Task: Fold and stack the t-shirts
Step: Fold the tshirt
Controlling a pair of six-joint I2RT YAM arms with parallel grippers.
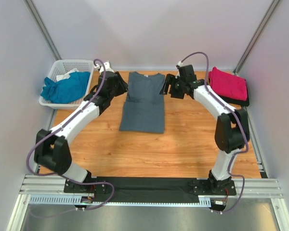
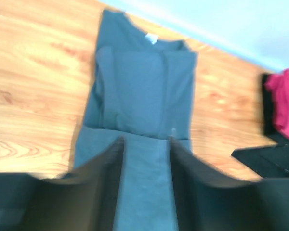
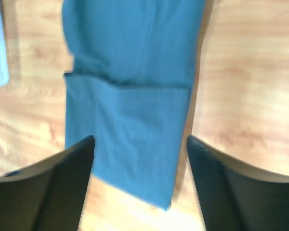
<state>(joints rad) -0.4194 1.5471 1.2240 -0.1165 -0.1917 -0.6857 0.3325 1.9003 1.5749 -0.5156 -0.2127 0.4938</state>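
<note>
Showing grey t-shirt, white neck label

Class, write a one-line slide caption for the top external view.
Left gripper and right gripper, both open, flank a slate-grey cotton t-shirt, sleeves folded in, on a wooden table.

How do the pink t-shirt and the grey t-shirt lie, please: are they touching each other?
Apart. The top view shows bare wooden table between the grey t-shirt and the pink t-shirt.

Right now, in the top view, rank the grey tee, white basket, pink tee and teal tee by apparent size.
1. grey tee
2. white basket
3. pink tee and teal tee: too alike to rank, the teal one crumpled.
</note>
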